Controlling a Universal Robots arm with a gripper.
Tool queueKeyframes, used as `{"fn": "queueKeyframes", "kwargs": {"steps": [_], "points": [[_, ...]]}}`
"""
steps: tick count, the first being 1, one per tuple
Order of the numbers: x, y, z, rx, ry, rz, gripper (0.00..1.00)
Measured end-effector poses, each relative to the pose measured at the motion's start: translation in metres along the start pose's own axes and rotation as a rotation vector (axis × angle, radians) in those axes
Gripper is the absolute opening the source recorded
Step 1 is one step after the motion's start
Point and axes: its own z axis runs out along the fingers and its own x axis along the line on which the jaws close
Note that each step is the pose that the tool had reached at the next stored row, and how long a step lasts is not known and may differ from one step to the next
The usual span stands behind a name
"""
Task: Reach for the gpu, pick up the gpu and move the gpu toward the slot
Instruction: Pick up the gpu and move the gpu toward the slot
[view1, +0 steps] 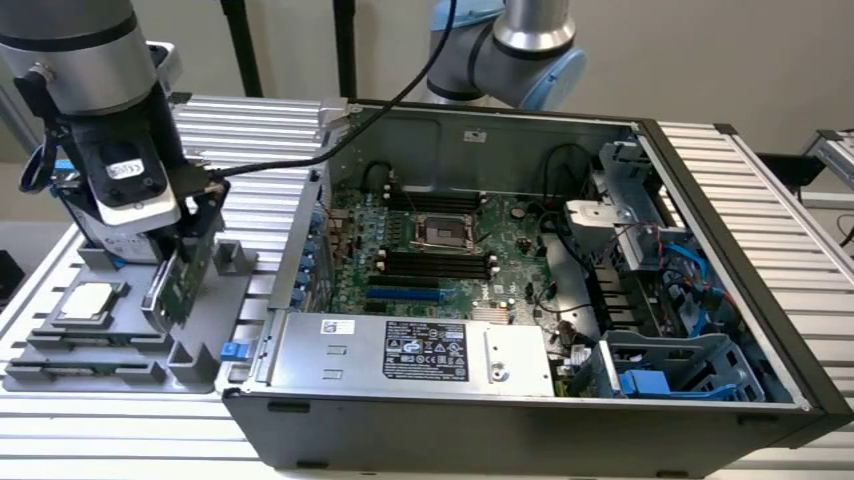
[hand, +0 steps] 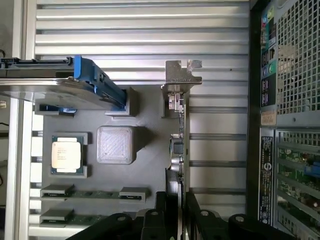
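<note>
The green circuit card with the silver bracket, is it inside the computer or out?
Out. The green card is on edge at the grey tray, beside the open computer case, at the hand.

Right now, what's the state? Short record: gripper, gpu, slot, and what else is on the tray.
gripper: above the grey tray, shut on the gpu
gpu: on edge between the fingers, tilted, outside the case
gpu bracket: at the end away from the gripper
gpu clear of tray: cannot tell
slot: blue, on the board inside the open case, nothing in it
cpu: seated in the tray beside the gpu
drive: blue rails, on the tray
</note>
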Motion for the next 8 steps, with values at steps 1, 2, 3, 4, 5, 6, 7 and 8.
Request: {"fn": "queueKeyframes", "kwargs": {"steps": [1,2,3,4,5,6,7,8], "points": [[-0.001,0.0001,-0.0045,-0.0001,0.0,0.0,0.26],[-0.002,0.0002,-0.0095,-0.0001,0.0001,0.0,0.26],[-0.002,0.0003,-0.014,-0.0001,0.0003,0.0,0.26],[-0.003,0.0004,-0.0184,-0.0001,0.0003,0.0,0.26],[-0.004,0.0005,-0.0229,-0.0001,0.0004,0.0,0.26],[-0.006,0.0006,-0.0276,-0.0001,0.0007,0.0,0.26],[-0.008,0.0007,-0.0325,-0.0001,0.0008,-0.001,0.26],[-0.01,0.0007,-0.0371,-0.0002,0.001,-0.001,0.26]]}}
